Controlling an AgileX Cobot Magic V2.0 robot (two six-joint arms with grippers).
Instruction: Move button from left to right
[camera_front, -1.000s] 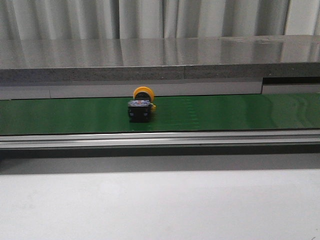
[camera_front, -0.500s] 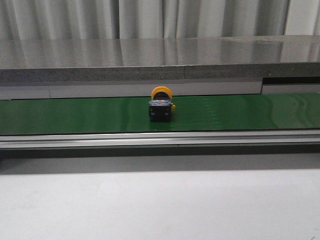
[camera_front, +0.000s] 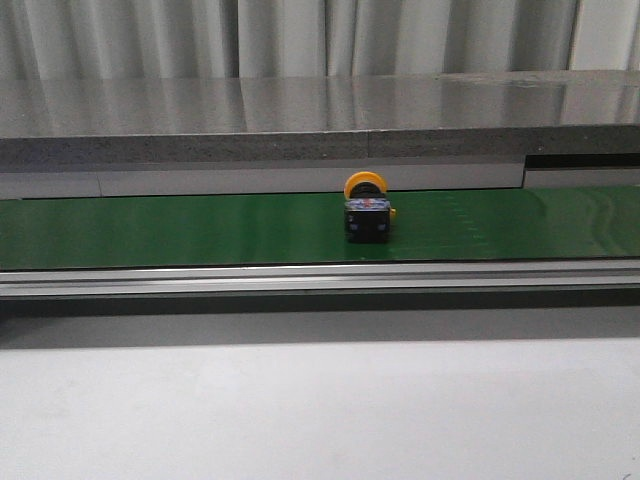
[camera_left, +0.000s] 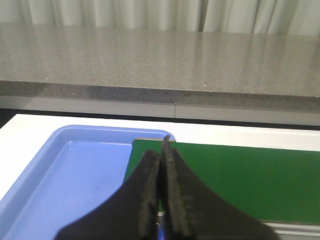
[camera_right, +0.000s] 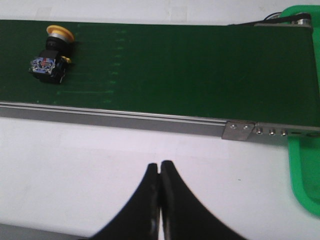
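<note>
One long green belt runs across in front of me, with a silver rail along its near edge and a grey speckled counter and pale curtains behind it. On my side of the rail lies a plain white tabletop. The button sits on the belt a little right of the middle in the front view, yellow cap toward the counter and dark body toward me, with bare belt on both sides of it. My left gripper hangs over the belt's left end beside a blue tray, fingers pressed together and holding nothing. My right gripper hovers above the white tabletop, well apart from the button, its fingers closed on nothing too. A green tray sits at the belt's right end.
</note>
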